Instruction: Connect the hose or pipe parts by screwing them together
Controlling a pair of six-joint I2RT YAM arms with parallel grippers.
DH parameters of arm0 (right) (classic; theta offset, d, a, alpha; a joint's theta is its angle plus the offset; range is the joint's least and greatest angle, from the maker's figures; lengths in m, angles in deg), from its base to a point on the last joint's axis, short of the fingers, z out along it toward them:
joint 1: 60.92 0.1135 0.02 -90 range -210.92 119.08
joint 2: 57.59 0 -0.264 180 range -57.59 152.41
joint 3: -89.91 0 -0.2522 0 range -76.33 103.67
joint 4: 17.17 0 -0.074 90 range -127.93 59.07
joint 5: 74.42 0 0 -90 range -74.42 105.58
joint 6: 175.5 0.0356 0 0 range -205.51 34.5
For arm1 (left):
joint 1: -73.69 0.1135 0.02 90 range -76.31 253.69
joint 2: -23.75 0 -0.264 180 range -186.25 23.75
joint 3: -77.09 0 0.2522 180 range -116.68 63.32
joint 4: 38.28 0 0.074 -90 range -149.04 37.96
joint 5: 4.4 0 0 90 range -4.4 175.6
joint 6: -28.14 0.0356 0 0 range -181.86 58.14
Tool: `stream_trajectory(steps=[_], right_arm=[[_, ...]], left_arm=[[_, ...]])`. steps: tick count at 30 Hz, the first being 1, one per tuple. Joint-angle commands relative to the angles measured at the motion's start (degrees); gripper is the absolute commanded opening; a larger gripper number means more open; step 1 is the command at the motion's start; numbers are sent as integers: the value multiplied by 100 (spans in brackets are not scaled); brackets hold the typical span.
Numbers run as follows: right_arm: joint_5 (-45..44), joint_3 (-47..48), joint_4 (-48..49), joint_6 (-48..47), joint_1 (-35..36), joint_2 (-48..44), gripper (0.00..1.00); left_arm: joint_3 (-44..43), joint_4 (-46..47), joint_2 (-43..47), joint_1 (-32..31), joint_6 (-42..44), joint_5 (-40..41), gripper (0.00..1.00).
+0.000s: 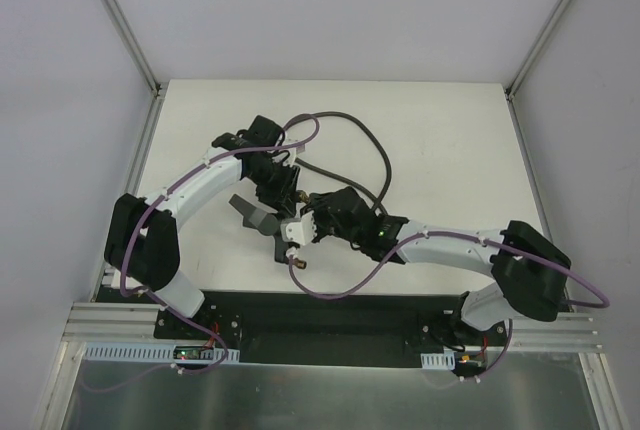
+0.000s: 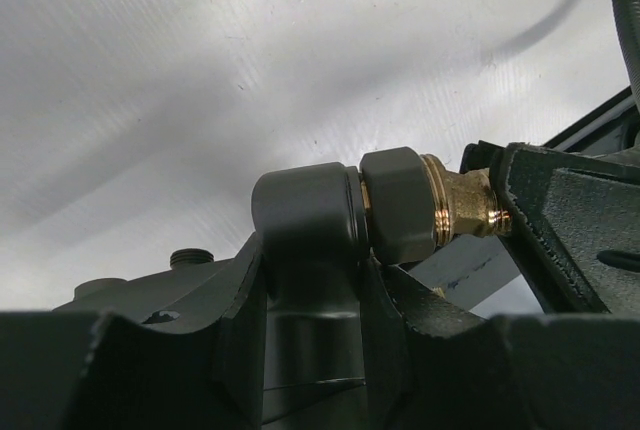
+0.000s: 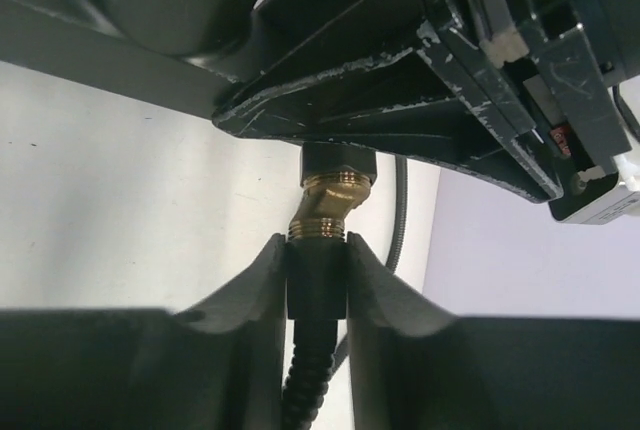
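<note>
Hose (image 3: 305, 385), dark-grey, flexible: one. Right wrist view, lower centre: its end sleeve sits pinched between both fingers of the right gripper (image 3: 315, 250), closed snugly on it. A brass thread rises above the sleeve, over the white table (image 3: 100, 200).

Left wrist view, centre: mixer tap (image 2: 305, 215), one, clamped by its body in the left gripper (image 2: 310, 250), jaws drawn in against it. The brass thread lies to its right, one spare port at lower left.

Top view, centre: two grippers, nose to nose; the hose loops away to the upper right.

Handling note: screwing appears under way. Keep the mixer tap steady and the sleeve in line with the thread, and turn without forcing, lest it cross-thread.
</note>
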Motion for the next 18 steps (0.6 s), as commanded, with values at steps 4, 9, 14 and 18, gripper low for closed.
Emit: stream_trajectory(steps=[4,9,14,18], right_arm=[[-269,555,-339,862,124,252,1],[915,1083,-745,3721,-420,340,1],[2253,592,667,6634,-1167,331,1],[3149,29,2443,8702,-1712,489,1]], left_arm=[[-316,5,359,15,-247,-503,0],[271,1137,781,15,-650,-581,0],[949,2498,1308,24,-1038,-388,0],[1546,3281,1686,24,-1126,-98,0]])
